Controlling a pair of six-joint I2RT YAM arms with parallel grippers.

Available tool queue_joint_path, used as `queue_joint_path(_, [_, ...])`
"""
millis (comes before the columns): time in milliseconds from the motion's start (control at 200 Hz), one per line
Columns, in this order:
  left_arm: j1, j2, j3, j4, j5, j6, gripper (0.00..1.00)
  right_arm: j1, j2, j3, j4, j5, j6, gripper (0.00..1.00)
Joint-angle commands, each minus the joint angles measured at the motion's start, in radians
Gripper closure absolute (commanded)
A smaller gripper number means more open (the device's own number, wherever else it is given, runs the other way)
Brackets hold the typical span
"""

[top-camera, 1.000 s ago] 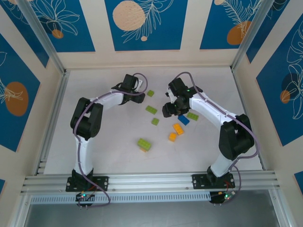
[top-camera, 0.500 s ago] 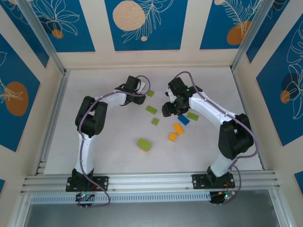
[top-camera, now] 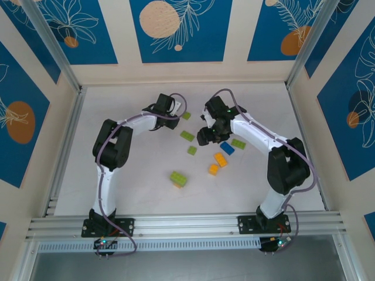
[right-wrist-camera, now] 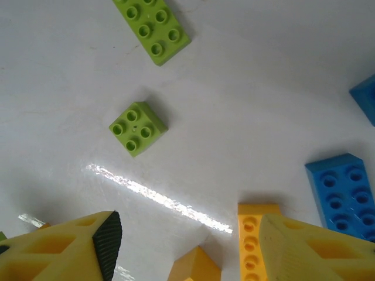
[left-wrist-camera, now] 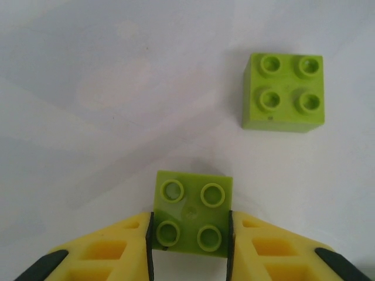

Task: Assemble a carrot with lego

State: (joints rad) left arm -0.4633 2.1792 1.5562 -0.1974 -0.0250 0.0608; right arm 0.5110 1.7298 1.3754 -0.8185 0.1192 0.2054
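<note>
While left jaws pinch green square brick [left-wrist-camera: 190,213] by side edges, right jaws gape, bricks ahead.

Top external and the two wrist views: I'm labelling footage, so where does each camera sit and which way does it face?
Top external: fixed above and behind, looking down on the table; left arm and right arm whole, bases nearest.
Left wrist: on the left arm, looking down past its left fingers, shut on the held green brick.
Right wrist: on the right arm, looking down between its open right fingers at the small green brick and blue brick.
Shared: top external and right wrist both show that small green brick.
</note>
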Motion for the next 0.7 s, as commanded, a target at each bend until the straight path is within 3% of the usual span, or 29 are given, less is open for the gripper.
queue_joint_path(0, [-0.012, -0.096, -0.107, -0.027, 0.01, -0.025, 0.68, 0.04, 0.054, 0.045, -0.007, -0.05, -0.002, 0.32])
queue_joint_path(335, [-0.035, -0.403, -0.419, -0.033, -0.012, -0.109, 0.67, 0.127, 0.162, 0.085, 0.054, -0.049, -0.103, 0.3])
queue_joint_path(695, [-0.134, -0.541, -0.556, -0.059, -0.038, -0.145, 0.66, 0.124, 0.293, 0.182, 0.009, -0.03, -0.161, 0.3])
